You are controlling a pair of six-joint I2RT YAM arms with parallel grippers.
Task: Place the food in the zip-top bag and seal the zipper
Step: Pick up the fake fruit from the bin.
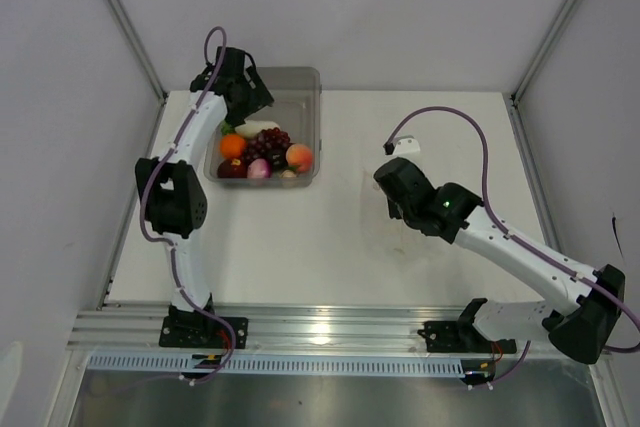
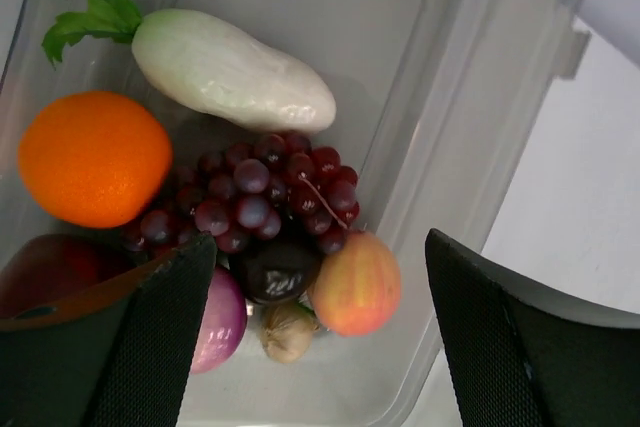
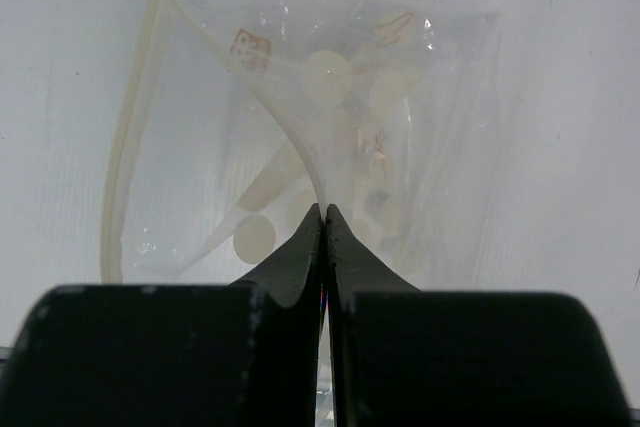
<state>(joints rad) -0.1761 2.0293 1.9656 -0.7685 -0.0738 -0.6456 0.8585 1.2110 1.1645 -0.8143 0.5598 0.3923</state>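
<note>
left gripper (image 2: pixel 320 247) hangs over the clear bin (image 2: pixel 470 97) with its jaws wide and nothing in them. the food (image 1: pixel 262 152) all lies in the bin, right under it. the peach (image 2: pixel 355 282) sits between the two fingers, nearer the right one, touching the grapes (image 2: pixel 265 197). the orange (image 2: pixel 95 157) is off to the left, and the white piece (image 2: pixel 235 72) lies further ahead with its long axis slanting across the view. the peach looks like the likely pick. right gripper (image 3: pixel 322 209) is closed, pinching a fold of the bag (image 3: pixel 330 97), which lies on the table (image 1: pixel 350 247) well to the right of the bin. the left arm is much nearer the food. can't make out the bag's seal or mouth.
</note>
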